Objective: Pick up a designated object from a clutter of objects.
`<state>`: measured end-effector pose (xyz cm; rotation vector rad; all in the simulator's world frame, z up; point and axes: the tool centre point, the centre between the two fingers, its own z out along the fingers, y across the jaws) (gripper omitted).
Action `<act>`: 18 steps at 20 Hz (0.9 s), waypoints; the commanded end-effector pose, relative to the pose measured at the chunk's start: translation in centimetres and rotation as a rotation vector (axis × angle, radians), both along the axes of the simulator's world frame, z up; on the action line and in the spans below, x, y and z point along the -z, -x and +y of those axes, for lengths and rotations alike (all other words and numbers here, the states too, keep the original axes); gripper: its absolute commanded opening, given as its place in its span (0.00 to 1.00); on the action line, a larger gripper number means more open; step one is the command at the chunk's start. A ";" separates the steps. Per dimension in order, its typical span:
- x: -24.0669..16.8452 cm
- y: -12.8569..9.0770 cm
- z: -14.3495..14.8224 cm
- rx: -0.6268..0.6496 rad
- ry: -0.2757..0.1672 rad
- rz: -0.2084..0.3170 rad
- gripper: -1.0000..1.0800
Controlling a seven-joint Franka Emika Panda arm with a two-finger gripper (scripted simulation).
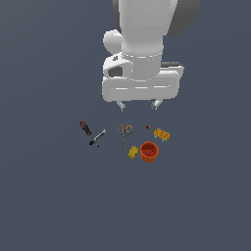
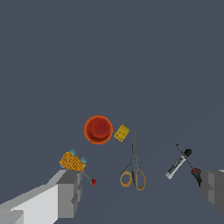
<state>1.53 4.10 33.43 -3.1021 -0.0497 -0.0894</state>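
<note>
Your tool point(image 1: 138, 104) hangs with fingers spread wide above the scissors point(image 1: 124, 136), which lie flat on the tabletop point(image 1: 49, 196) beside the yellow piece point(image 1: 133, 152); descend off-centre and you risk nudging that piece or skidding off the thin blades.

Glossy white rounded arm, dark grey joint bands, blocky white end effector point(image 1: 138, 104).
</note>
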 end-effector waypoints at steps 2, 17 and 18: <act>0.7 0.0 -0.1 0.005 0.000 0.002 0.96; 11.5 1.3 -2.2 0.095 0.003 0.024 0.96; 12.5 1.6 -2.4 0.104 0.004 0.026 0.96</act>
